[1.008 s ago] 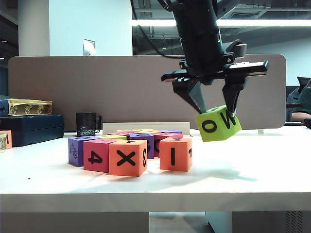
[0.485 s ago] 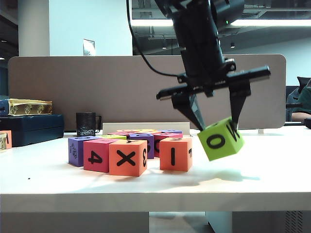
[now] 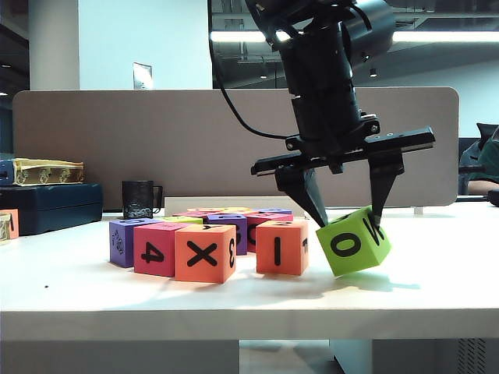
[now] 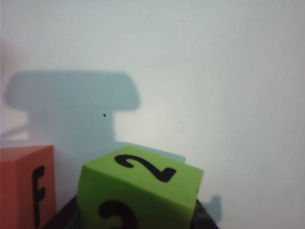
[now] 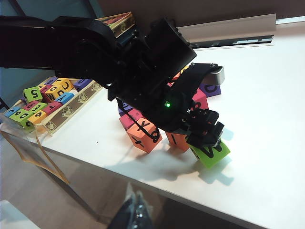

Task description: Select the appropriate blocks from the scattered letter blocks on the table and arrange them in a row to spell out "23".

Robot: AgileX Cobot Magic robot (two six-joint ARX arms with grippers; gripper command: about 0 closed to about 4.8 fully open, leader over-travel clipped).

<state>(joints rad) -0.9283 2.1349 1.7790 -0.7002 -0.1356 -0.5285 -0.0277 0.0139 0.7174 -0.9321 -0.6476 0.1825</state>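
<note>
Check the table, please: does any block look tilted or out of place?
Yes. The green block is tilted, clamped in the left gripper to the right of the orange I block, while the other blocks sit flat on the table.

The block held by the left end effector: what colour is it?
Lime green block with black characters, clearest in the exterior view.

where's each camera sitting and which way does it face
Exterior view: low at the table's front edge, looking level across; shows the left arm's tool gripping the tilted lime-green foam cube.
Left wrist view: looks down past that cube onto the tabletop.
Right wrist view: high, looking down at the left arm; right tool's tips at the bottom edge.
All three views share the green cube.
</note>
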